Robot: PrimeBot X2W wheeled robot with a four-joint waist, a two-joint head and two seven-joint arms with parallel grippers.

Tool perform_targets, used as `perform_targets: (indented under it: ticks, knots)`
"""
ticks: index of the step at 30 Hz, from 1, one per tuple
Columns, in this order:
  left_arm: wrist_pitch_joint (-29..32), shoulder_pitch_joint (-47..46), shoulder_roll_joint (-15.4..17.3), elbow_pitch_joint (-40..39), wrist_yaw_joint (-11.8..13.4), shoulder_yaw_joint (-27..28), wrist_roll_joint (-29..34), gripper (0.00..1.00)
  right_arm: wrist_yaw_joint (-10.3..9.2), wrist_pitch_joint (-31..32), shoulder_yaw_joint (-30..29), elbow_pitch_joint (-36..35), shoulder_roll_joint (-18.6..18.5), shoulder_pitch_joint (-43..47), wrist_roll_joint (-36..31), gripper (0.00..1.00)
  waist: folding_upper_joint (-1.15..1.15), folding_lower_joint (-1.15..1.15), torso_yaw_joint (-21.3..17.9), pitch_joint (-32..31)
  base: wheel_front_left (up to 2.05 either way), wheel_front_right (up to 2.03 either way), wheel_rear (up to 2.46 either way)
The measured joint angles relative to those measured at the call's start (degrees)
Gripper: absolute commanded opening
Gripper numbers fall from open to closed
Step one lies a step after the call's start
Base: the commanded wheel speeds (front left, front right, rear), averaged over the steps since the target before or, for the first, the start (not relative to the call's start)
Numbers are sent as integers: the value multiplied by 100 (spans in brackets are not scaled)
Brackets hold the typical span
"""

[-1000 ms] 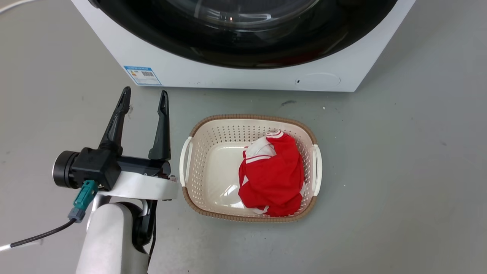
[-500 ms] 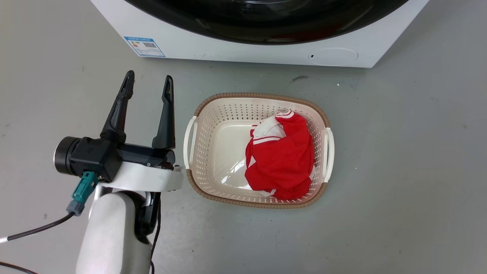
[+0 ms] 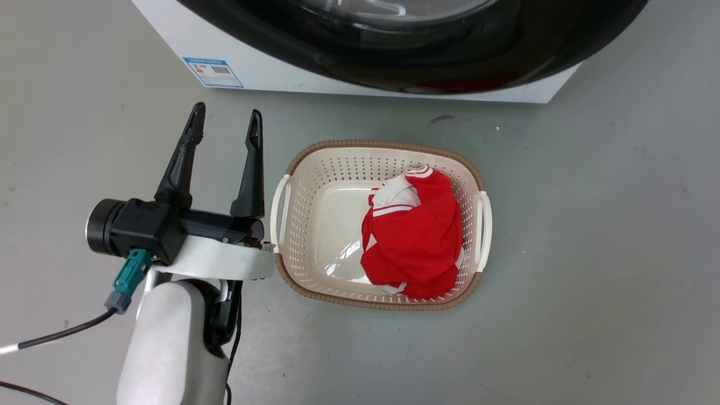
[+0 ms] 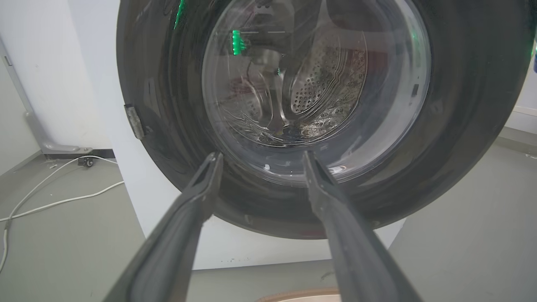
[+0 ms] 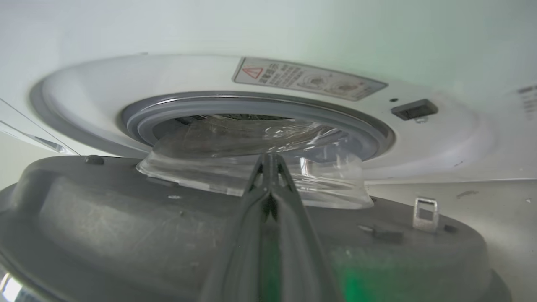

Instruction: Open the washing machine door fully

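Washing machine [image 3: 270,76]: white cabinet at the top of the head view. Washing machine door [image 5: 126,235]: ajar, with its glass bowl standing partly out of the grey rubber ring [image 5: 235,102]. Right gripper [image 5: 270,158]: fingers pressed together with nothing between them, lying across the door's inner face. Contact with the bowl cannot be confirmed. Laundry basket [image 3: 382,147]: on the floor before the machine, below the door. Left gripper [image 3: 226,112]: fingers spread wide, empty, just beside the basket. Red garment [image 3: 410,242]: inside the basket.

Just beside left pincer [image 3: 226,111]: basket [image 3: 382,145]; ahead: door [image 4: 461,105]; leftward: open floor [image 3: 67,112].
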Motion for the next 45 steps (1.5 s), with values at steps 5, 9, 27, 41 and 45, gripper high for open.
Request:
perform_targets:
  ticks: [5, 9, 27, 41, 45]
  knots:
    - [0, 8, -1, 96, 3, -18, 7, 100, 0, 611, -51, -169, 16, 360, 214, 0, 0, 0, -31, -209, 0, 0, 0]
    - [0, 159, -1, 196, 3, -27, 16, 100, 0, 1066, -63, -366, 93, 792, 355, 0, 0, 0, -47, -471, 0, 0, 0]
    - [0, 1045, -1, 556, 27, -120, 109, 100, 0, 2180, 123, -1866, 756, 3256, 903, 0, 0, -1, -87, -1972, 0, 0, 0]
    - [0, 1246, -1, 637, 20, -233, 74, 100, 0, 2435, 667, -2921, 1016, 4320, 1191, 0, 0, -1, 19, -2224, 0, 0, 0]
    - [0, 1246, -2, 638, 20, -240, 66, 100, 0, 2351, 715, -2989, 1017, 4413, 1276, 0, 0, -2, 20, -2223, 0, 0, 0]
